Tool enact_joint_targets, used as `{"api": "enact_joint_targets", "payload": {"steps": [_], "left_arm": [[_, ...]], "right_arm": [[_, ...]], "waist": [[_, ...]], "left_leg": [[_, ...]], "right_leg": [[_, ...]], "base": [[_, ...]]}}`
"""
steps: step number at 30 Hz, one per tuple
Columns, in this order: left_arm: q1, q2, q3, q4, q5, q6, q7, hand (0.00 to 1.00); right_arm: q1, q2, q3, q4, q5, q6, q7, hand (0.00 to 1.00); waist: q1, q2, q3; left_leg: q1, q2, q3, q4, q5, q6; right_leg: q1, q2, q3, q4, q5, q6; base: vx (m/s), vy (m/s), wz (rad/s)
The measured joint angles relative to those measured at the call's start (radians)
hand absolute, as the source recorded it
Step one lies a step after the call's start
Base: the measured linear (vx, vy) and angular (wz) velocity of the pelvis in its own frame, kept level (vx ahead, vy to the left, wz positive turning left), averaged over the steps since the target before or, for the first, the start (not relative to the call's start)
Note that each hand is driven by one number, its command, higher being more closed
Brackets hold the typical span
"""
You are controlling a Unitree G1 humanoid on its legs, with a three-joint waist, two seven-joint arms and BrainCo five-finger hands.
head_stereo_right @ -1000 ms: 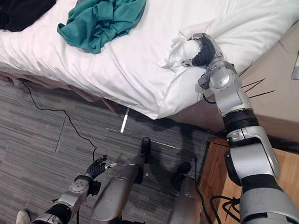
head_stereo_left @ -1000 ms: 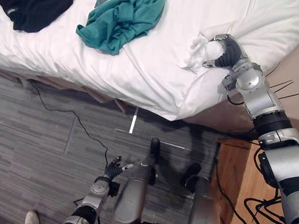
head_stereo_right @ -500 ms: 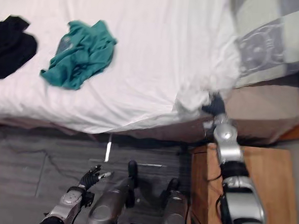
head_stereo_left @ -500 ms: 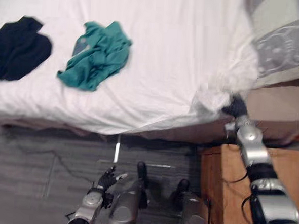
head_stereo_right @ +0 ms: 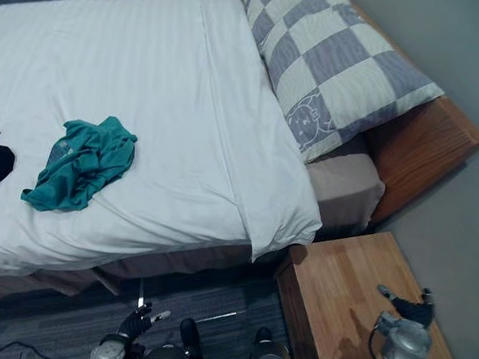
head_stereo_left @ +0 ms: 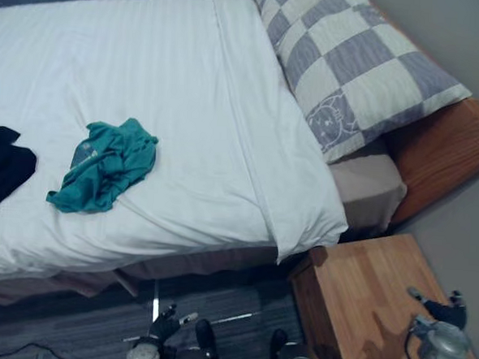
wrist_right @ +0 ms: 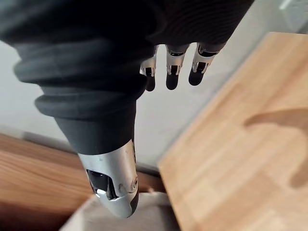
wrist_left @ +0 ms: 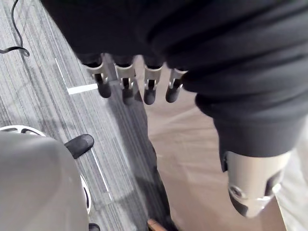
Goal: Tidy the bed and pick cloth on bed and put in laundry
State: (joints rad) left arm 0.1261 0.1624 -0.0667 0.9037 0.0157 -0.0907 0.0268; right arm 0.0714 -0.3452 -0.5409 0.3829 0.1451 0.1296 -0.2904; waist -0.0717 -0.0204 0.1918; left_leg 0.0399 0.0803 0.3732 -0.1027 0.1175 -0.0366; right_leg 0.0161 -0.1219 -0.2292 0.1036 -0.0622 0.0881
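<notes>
A crumpled teal cloth (head_stereo_left: 102, 168) lies on the white striped duvet (head_stereo_left: 188, 87) of the bed, toward its near left part and well back from the near edge. To the left of it, apart from it, a black cloth (head_stereo_left: 1, 166) lies on the same duvet, partly cut off by the edge of the view. A grey and cream checked pillow (head_stereo_left: 360, 65) rests at the far right end of the bed, over a beige fitted sheet (head_stereo_left: 369, 181) that shows beyond the duvet's folded edge. A brown wooden bed frame (head_stereo_left: 441, 143) runs along the right.

The right hand (head_stereo_left: 441, 311) hangs over the near right corner of a light wooden bedside surface (head_stereo_left: 358, 305), its fingers (wrist_right: 172, 72) straight and loose, with nothing in them. The left hand (head_stereo_left: 164, 328) is low at the near side, above the grey striped carpet floor (wrist_left: 53, 115) in front of the bed, its fingers (wrist_left: 126, 87) spread, relaxed and empty. Neither hand touches either cloth.
</notes>
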Motion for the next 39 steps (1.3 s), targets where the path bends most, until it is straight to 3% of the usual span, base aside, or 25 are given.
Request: {"api": "enact_joint_targets", "payload": {"steps": [4, 6, 9, 12, 13, 15, 17, 19, 23, 25, 27, 31, 32, 36, 38, 39], "left_arm": [[0.001, 0.004, 0.000, -0.004, 0.000, 0.007, 0.000, 0.00], [0.000, 0.011, 0.000, -0.007, -0.001, 0.010, 0.000, 0.00], [-0.031, 0.027, -0.001, -0.008, -0.004, 0.029, 0.002, 0.00], [-0.111, 0.036, -0.002, -0.009, -0.014, 0.030, 0.015, 0.00], [-0.139, 0.035, -0.006, -0.009, -0.041, 0.028, 0.020, 0.00], [-0.153, 0.032, -0.012, -0.007, -0.078, 0.025, 0.021, 0.00], [-0.167, 0.022, -0.019, 0.002, -0.119, 0.011, 0.020, 0.00], [-0.190, 0.006, -0.020, 0.013, -0.124, 0.006, 0.020, 0.00], [-0.199, 0.000, -0.018, 0.010, -0.122, -0.009, 0.037, 0.00], [-0.205, 0.000, -0.011, 0.010, -0.123, -0.016, 0.070, 0.00], [-0.210, 0.000, -0.008, 0.010, -0.122, -0.024, 0.074, 0.00], [-0.217, 0.000, -0.008, 0.009, -0.122, -0.053, 0.085, 0.00], [-0.215, 0.002, -0.010, 0.010, -0.123, -0.060, 0.086, 0.00], [-0.210, 0.002, -0.019, 0.008, -0.129, -0.074, 0.083, 0.00], [-0.206, -0.001, -0.018, 0.000, -0.131, -0.069, 0.083, 0.00], [-0.201, -0.001, -0.017, -0.004, -0.131, -0.069, 0.083, 0.00]], "right_arm": [[-0.113, -0.103, 0.070, -0.076, -0.045, -0.037, 0.037, 1.00], [-0.224, -0.156, 0.171, -0.075, -0.090, -0.046, 0.061, 1.00], [-0.466, -0.230, 0.338, -0.032, -0.124, -0.078, 0.094, 1.00], [-0.791, -0.309, 0.447, 0.087, -0.112, -0.099, 0.093, 1.00], [-0.903, -0.331, 0.481, 0.135, -0.090, -0.112, 0.075, 1.00], [-0.992, -0.331, 0.520, 0.191, -0.074, -0.123, 0.052, 1.00], [-1.022, -0.330, 0.554, 0.243, -0.064, -0.123, 0.025, 1.00], [-1.017, -0.324, 0.554, 0.282, -0.061, -0.106, 0.007, 1.00], [-0.921, -0.262, 0.543, 0.301, -0.056, -0.075, 0.004, 1.00], [-0.830, -0.206, 0.510, 0.222, -0.066, -0.103, 0.002, 1.00], [-0.801, -0.169, 0.497, 0.218, -0.060, -0.119, 0.003, 1.00], [-0.706, -0.072, 0.450, 0.216, -0.027, -0.199, 0.009, 1.00], [-0.657, -0.036, 0.432, 0.216, -0.004, -0.208, 0.018, 0.00], [-0.451, 0.048, 0.398, 0.277, 0.012, -0.198, 0.085, 0.00], [-0.296, 0.096, 0.393, 0.416, 0.011, -0.121, 0.147, 0.00], [-0.261, 0.110, 0.396, 0.442, 0.006, -0.106, 0.163, 0.00]], "waist": [[0.003, -0.004, 0.000], [0.007, -0.008, 0.002], [0.038, -0.007, 0.036], [0.070, 0.014, 0.156], [0.094, 0.034, 0.197], [0.113, 0.064, 0.223], [0.140, 0.091, 0.237], [0.143, 0.108, 0.250], [0.140, 0.115, 0.265], [0.123, 0.115, 0.267], [0.110, 0.114, 0.266], [0.104, 0.095, 0.268], [0.097, 0.081, 0.267], [0.080, 0.041, 0.250], [0.069, 0.033, 0.246], [0.063, 0.033, 0.246]], "left_leg": [[-0.014, 0.001, -0.006, 0.000, -0.002, 0.003], [-0.040, 0.003, -0.010, 0.001, -0.004, 0.008], [-0.107, 0.009, -0.023, 0.021, -0.001, 0.012], [-0.212, 0.020, -0.075, 0.121, -0.001, 0.020], [-0.265, 0.023, -0.096, 0.162, 0.004, 0.034], [-0.318, 0.018, -0.121, 0.198, 0.007, 0.043], [-0.395, -0.003, -0.135, 0.265, -0.012, 0.066], [-0.467, -0.019, -0.140, 0.354, -0.048, 0.077], [-0.556, -0.018, -0.122, 0.530, -0.141, 0.083], [-0.584, -0.005, -0.106, 0.624, -0.200, 0.080], [-0.581, 0.009, -0.100, 0.649, -0.214, 0.078], [-0.518, 0.021, -0.067, 0.621, -0.213, 0.074], [-0.476, 0.021, -0.065, 0.588, -0.207, 0.065], [-0.388, 0.018, -0.059, 0.462, -0.168, 0.037], [-0.335, 0.004, -0.051, 0.345, -0.120, 0.030], [-0.324, 0.002, -0.048, 0.328, -0.111, 0.032]], "right_leg": [[0.003, -0.001, -0.016, -0.007, 0.008, 0.000], [-0.016, 0.000, -0.020, -0.007, 0.013, -0.003], [-0.062, 0.000, -0.048, 0.000, 0.030, -0.014], [-0.124, -0.007, -0.092, 0.055, 0.034, -0.023], [-0.162, -0.019, -0.111, 0.090, 0.028, -0.029], [-0.204, -0.030, -0.133, 0.142, 0.007, -0.035], [-0.292, -0.082, -0.144, 0.277, -0.060, -0.028], [-0.366, -0.133, -0.140, 0.397, -0.115, -0.023], [-0.466, -0.185, -0.090, 0.568, -0.201, -0.015], [-0.497, -0.201, -0.061, 0.653, -0.248, -0.012], [-0.493, -0.204, -0.051, 0.668, -0.257, -0.016], [-0.457, -0.195, -0.033, 0.651, -0.255, -0.019], [-0.421, -0.189, -0.035, 0.622, -0.249, -0.019], [-0.339, -0.149, -0.047, 0.495, -0.208, -0.024], [-0.298, -0.126, -0.052, 0.395, -0.166, -0.017], [-0.288, -0.122, -0.054, 0.377, -0.156, -0.010]], "base": [[-0.02, 0.025, 0.04], [-0.06, 0.034, 0.08], [-0.03, 0.015, 0.32], [-0.06, 0.012, 0.58], [-0.06, 0.014, 0.53], [-0.02, 0.007, 0.53], [0.02, 0.016, 0.44], [0.00, 0.024, 0.36], [-0.04, -0.034, -0.03], [-0.08, -0.086, -0.15], [-0.05, -0.082, -0.16], [-0.04, -0.084, -0.20], [-0.02, -0.083, -0.15], [0.04, -0.071, -0.15], [0.12, -0.010, -0.08], [0.16, -0.008, -0.09]]}}
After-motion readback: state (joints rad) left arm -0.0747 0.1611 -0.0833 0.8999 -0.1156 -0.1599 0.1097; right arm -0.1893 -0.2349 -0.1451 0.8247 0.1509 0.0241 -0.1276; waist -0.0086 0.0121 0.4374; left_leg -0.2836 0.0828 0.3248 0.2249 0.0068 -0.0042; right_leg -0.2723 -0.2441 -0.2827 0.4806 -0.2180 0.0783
